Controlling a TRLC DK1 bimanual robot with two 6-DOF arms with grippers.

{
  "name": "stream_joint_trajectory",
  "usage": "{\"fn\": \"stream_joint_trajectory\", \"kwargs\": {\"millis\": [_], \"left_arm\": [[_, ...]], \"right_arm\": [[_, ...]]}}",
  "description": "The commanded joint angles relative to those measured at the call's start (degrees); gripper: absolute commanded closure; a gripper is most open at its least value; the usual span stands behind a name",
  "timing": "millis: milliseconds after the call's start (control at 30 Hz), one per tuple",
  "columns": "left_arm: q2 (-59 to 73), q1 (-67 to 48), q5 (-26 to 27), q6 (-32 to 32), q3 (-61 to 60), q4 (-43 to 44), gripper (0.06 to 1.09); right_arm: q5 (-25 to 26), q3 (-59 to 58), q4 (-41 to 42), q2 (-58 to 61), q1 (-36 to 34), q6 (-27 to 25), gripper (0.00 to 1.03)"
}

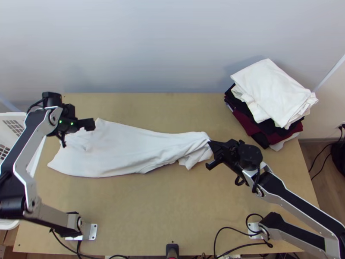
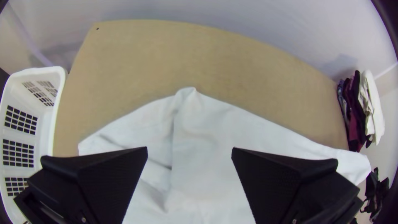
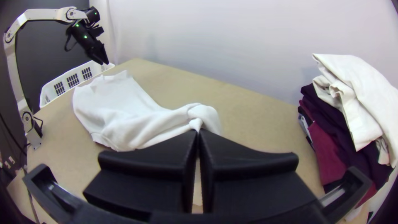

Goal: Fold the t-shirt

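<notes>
The white t-shirt (image 1: 129,149) lies stretched across the table, broad at its left end and bunched narrow at its right end. My left gripper (image 1: 77,133) is above the broad end; in the left wrist view the left gripper (image 2: 190,153) stands open over the wrinkled t-shirt (image 2: 215,137), holding nothing. At the narrow end is my right gripper (image 1: 210,154). The right wrist view shows the right gripper (image 3: 198,132) shut on a pinched bit of the t-shirt (image 3: 124,108), its fingertips together.
A pile of folded clothes (image 1: 271,93), white on top with dark and maroon below, stands at the table's back right corner. A white basket (image 2: 31,124) is beside the table's left edge. Bare tabletop (image 1: 172,203) lies in front of the shirt.
</notes>
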Motion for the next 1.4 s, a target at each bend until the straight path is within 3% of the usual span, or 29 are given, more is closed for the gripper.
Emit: {"fn": "stream_joint_trajectory", "kwargs": {"millis": [0,333,600,667,700,767,967,1200,1367], "left_arm": [[5.2,0.8,-0.4,1.5,5.7,1.5,0.1],[18.9,-0.8,-0.4,1.3,16.3,0.0,0.11],[23.7,-3.9,-0.4,4.0,16.7,-5.6,0.12],[24.0,-4.1,-0.3,4.6,15.9,-5.9,0.32],[23.7,-4.2,-0.3,4.6,15.1,-5.2,0.53],[22.7,-4.1,-0.3,4.0,13.9,0.0,1.05],[21.6,-1.9,-0.2,-1.6,24.1,-0.7,1.05],[24.7,-0.6,-0.3,-10.3,53.8,-8.8,1.05],[16.2,-3.1,-0.2,-14.3,54.9,-3.1,1.05]], "right_arm": [[0.9,0.1,-0.7,-1.1,0.1,0.9,1.0],[1.3,1.7,-0.7,0.2,0.0,1.3,1.0],[1.8,2.5,-0.9,0.6,-0.3,1.3,1.0],[2.1,3.0,-1.0,0.6,-0.4,1.3,1.0],[2.2,3.2,-1.1,0.7,-0.4,1.3,1.0],[2.5,3.9,-1.4,0.7,-0.5,1.4,1.0],[4.1,7.7,-2.1,0.7,-2.3,2.6,1.0],[6.8,14.7,-0.5,3.8,-5.1,2.6,1.0],[8.8,18.1,6.0,3.7,-6.8,2.6,1.0]]}}
